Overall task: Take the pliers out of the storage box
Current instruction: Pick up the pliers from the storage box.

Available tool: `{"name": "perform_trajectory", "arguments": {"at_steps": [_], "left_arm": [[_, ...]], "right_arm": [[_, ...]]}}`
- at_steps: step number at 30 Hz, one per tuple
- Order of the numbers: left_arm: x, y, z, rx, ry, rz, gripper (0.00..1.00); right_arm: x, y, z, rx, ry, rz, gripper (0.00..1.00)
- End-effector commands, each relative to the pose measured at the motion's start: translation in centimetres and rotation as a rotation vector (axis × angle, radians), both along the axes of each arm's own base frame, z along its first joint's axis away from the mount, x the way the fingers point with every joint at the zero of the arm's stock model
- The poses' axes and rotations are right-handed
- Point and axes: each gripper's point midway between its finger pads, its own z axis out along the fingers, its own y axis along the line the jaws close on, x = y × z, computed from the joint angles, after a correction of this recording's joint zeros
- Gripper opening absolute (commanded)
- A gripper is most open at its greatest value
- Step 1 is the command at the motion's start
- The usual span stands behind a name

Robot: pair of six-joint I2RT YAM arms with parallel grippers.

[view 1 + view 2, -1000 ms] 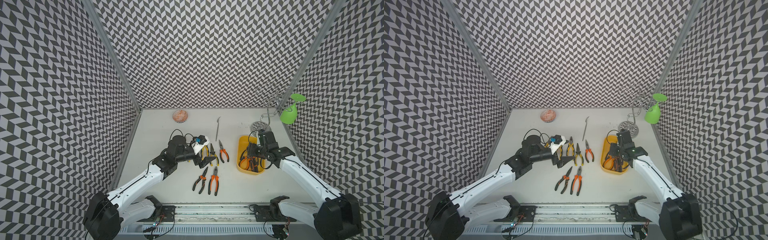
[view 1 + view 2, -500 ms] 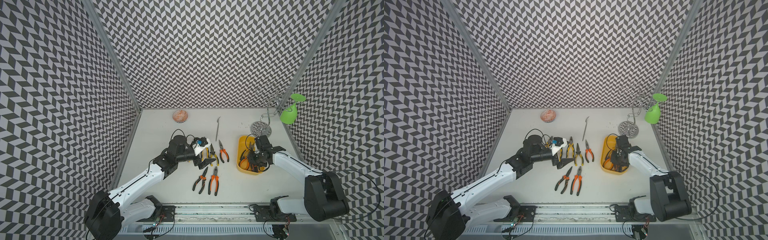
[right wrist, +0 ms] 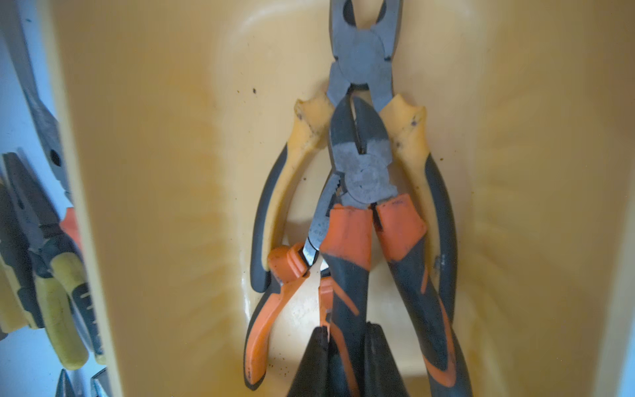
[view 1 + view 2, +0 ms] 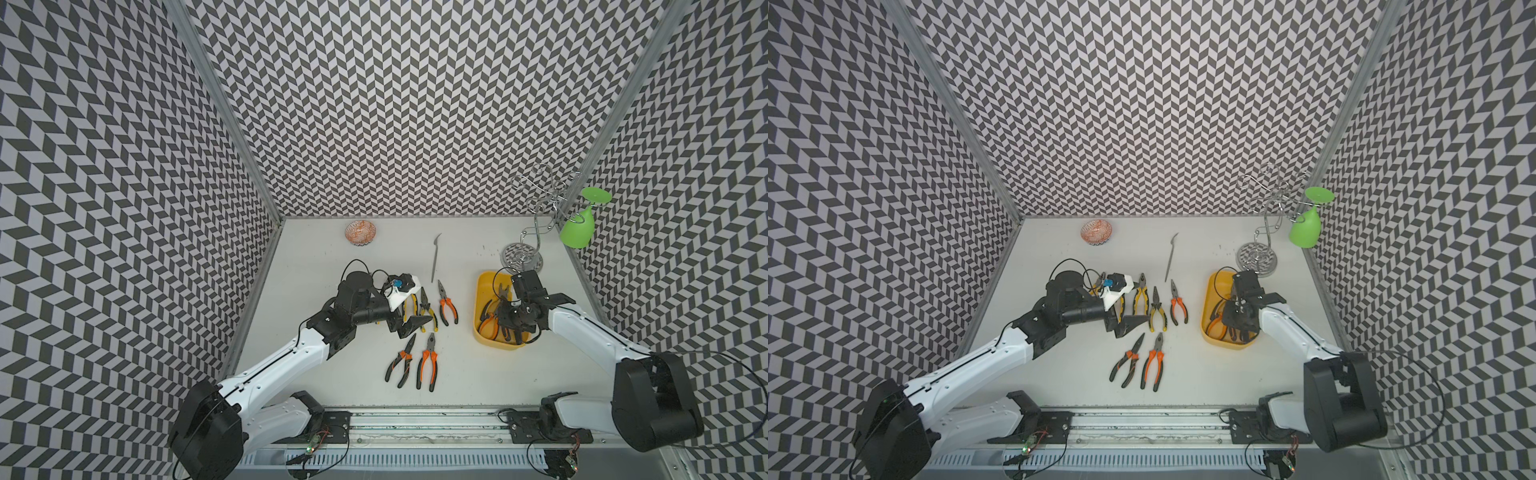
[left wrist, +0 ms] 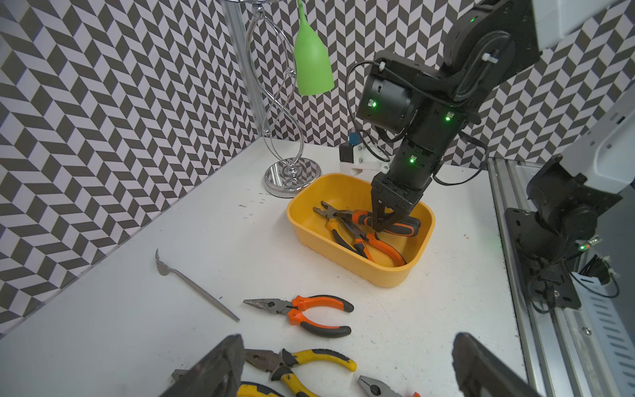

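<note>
On my feed the right gripper (image 5: 382,225) stands down inside the shallow yellow plastic storage box (image 5: 376,275). Its jaws are clenched on one handle of the orange-and-black cutting pliers (image 3: 364,172), which lie on top of the pile. Under them I see yellow-and-black combination pliers (image 3: 360,62) flat on the box floor. Orange-and-black long-nosed pliers (image 3: 264,319) lie slantwise beside those. All three are inside the box, and I cannot tell whether the gripped pair has lifted at all. The box sits on the white worktop (image 4: 498,374) at the right side, just in front of the round base of a chrome wire stand (image 4: 523,254). A green plastic goblet (image 4: 577,227) hangs upside down from the stand.

The left gripper (image 5: 347,336) hovers well above the middle of the worktop with its jaws released and spread wide, nothing between them. Near it, yellow-and-black pliers (image 4: 1156,311) lie side by side, with a long-nosed orange-handled pair (image 4: 446,305) next to them on the box side. Two more orange-and-black pliers (image 4: 428,361) lie nearer the front rail. Farther back are a thin grey metal utensil (image 4: 435,257) and a small orange patterned bowl (image 4: 360,232).
</note>
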Motion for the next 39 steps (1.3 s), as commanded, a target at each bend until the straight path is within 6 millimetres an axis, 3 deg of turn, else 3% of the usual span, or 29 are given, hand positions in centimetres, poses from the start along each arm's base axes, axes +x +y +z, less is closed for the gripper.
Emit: {"name": "perform_trajectory", "arguments": {"at_steps": [1,11,17,22,32,39], "left_arm": [[0.7,-0.6,1.1,-0.089,0.065,0.031,0.98],[4.4,-1.4,3.7,-0.376,0.397,0.211,0.98],[5.3,-3.0,5.9,-0.535,0.488,0.151,0.98],[6.8,-4.6,6.6,-0.630,0.661,0.134,0.90],[6.4,-10.2,6.3,-0.602,0.736,0.071,0.63],[6.3,-12.5,6.1,-0.587,0.772,0.045,0.50]], "right_arm": [[2.6,0.6,4.6,-0.048,-0.200,0.029,0.00],[3.8,4.6,13.4,-0.083,-0.564,0.135,0.00],[2.5,7.3,18.0,-0.162,-0.822,0.269,0.00],[1.0,9.0,20.9,-0.142,-1.006,0.362,0.00],[0.3,11.0,22.3,-0.088,-1.068,0.394,0.00],[0.3,11.8,22.0,-0.111,-1.066,0.422,0.00]]}}
